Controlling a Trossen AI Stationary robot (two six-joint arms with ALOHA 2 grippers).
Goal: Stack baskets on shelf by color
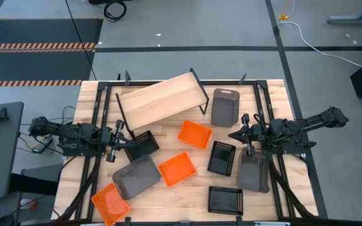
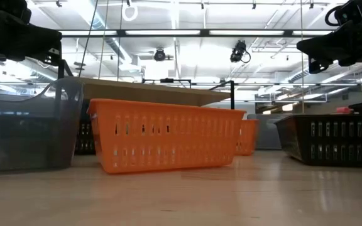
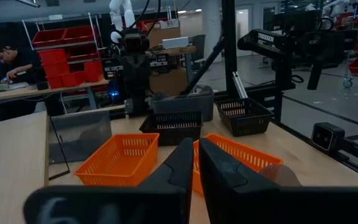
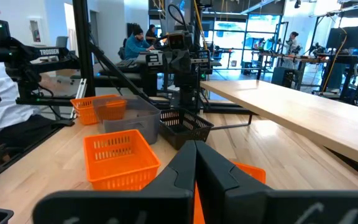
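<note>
While both arms are idling with nothing to hold, left gripper [image 1: 112, 149] and right gripper [image 1: 248, 134] are sitting closed, empty; baskets [image 1: 177, 169] are lying scattered in front of the shelf [image 1: 162, 98].

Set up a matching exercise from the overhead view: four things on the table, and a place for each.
Things:
1. shelf
2. orange basket
3. black basket
4. dark-grey bin

Places:
a. table's near edge, right of middle
b. far edge, beside the shelf's right end
c. near left corner
d. far side, standing askew

Pairs: 1-d, 2-c, 3-a, 4-b
</note>
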